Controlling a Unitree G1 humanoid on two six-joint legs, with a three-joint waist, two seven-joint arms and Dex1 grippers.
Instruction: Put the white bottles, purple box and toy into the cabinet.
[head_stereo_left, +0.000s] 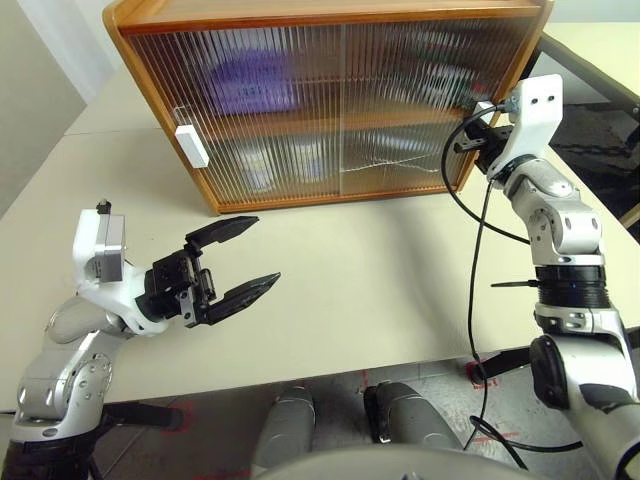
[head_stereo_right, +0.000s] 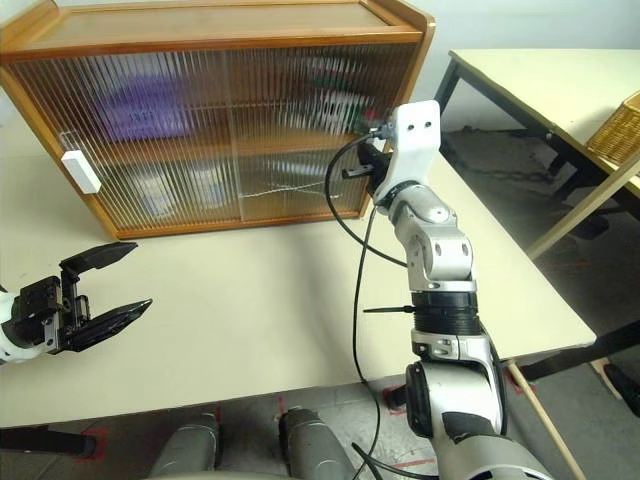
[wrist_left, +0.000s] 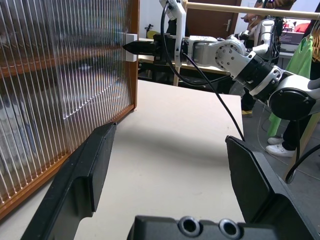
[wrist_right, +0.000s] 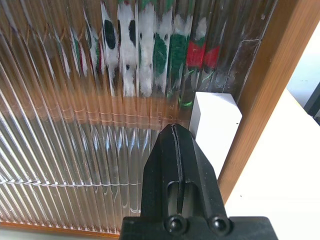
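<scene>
Cabinet (head_stereo_left: 330, 30) looks loaded: behind its ribbed doors I read the purple box (head_stereo_left: 248, 80) on the upper shelf toward the left, the toy (wrist_right: 150, 42) on the upper shelf at the right end, and pale blurs on the lower shelf that I take for the white bottles (head_stereo_left: 262, 165); nothing of the task sits on the surface (head_stereo_left: 380, 290) in front. My right gripper (wrist_right: 174, 132) is pinched shut on nothing, tip just beside the white handle (wrist_right: 214, 122) at the cabinet's right edge, doors apparently closed, so I'd call it nearly done. Left gripper (head_stereo_left: 235, 262) hangs wide open and empty, well clear of the cabinet's front.
</scene>
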